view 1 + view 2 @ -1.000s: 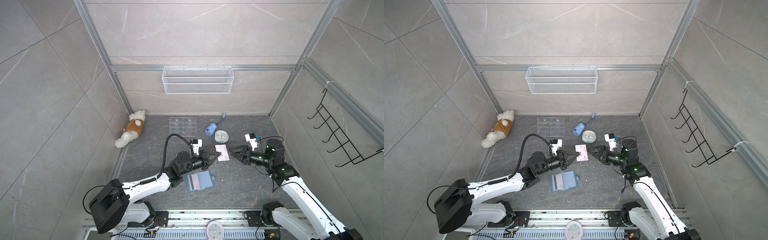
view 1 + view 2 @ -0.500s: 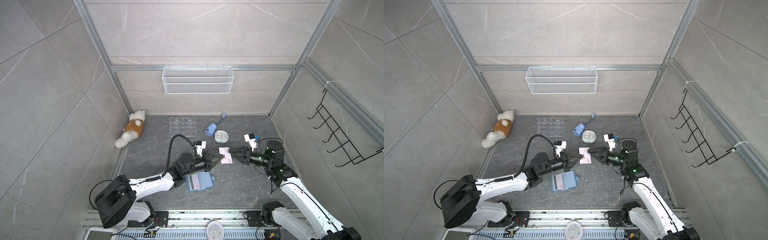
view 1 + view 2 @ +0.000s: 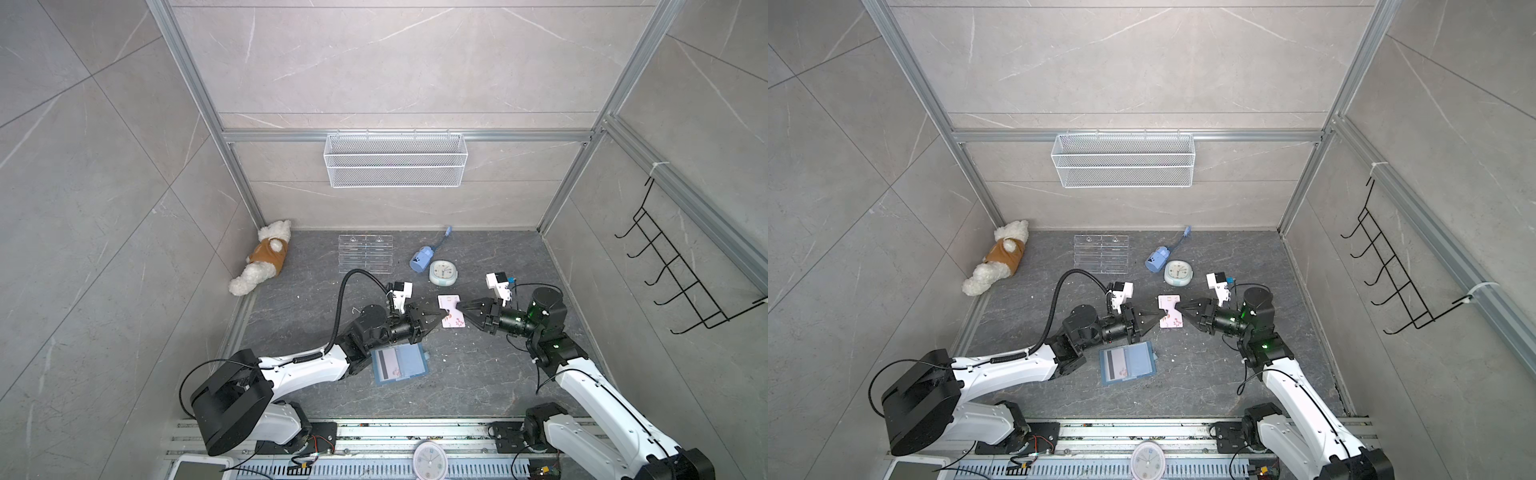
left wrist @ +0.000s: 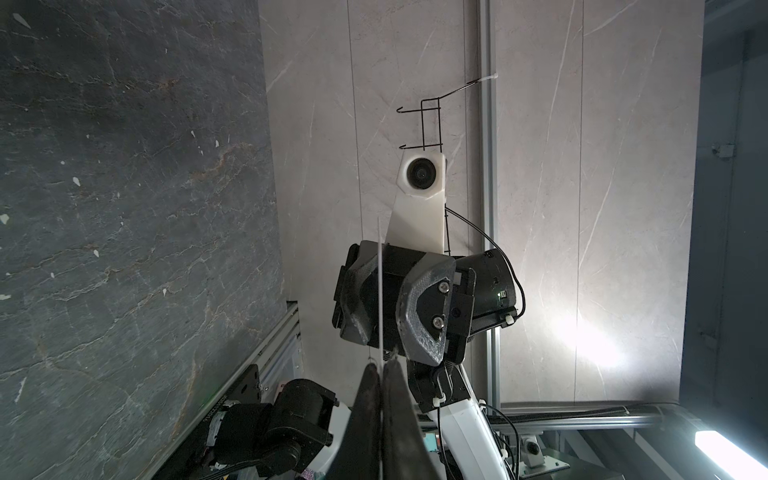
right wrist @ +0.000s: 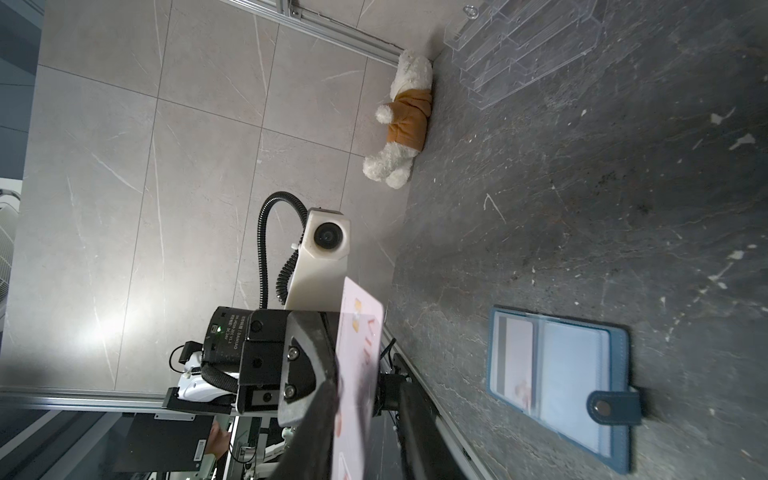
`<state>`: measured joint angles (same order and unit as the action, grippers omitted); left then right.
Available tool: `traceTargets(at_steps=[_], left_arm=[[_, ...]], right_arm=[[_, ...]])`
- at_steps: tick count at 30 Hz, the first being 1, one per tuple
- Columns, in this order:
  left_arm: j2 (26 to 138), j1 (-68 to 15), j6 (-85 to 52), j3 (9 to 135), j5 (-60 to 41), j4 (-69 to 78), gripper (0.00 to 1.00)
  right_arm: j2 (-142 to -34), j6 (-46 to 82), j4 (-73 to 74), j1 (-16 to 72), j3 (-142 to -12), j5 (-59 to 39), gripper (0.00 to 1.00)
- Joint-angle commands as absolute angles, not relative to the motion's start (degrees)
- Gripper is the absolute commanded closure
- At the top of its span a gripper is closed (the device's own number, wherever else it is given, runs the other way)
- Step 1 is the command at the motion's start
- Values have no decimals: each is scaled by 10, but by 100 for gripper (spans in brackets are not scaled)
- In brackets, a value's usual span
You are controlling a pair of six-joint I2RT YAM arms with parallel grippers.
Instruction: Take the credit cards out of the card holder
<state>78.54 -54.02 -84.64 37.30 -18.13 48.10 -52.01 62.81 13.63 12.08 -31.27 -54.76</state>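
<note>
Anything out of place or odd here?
Nothing damaged. A pale pink floral card is pinched mid-air by the left gripper, the right gripper open around it. The dusty-blue card holder lies open, another card inside.

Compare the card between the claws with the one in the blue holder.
The held card is in the air, pinched by the left claw, the right claw open around its far edge; the holder's card lies under clear plastic in the open holder on the floor. The held card shows its flowered face; the holder's card shows its dark stripe. Both are pale pink and alike in size.
</note>
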Motion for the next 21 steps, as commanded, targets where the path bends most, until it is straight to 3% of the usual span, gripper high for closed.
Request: traceTargets(at_steps=[1,14,19,21], left_arm=[[788,-543,-840,395,-186,508,100],[795,-543,-840,397,-187,506,100],[800,-543,-839,396,-186,507,100],[798,-543,-837,394,-184,507,100]], right_arm=[[-516,663,194,120,-300,-568,73],[-513,690,235,119,-277,-576,82],[-512,691,230,119,-279,-578,100],[-509,675,201,120,-285,-575,100]])
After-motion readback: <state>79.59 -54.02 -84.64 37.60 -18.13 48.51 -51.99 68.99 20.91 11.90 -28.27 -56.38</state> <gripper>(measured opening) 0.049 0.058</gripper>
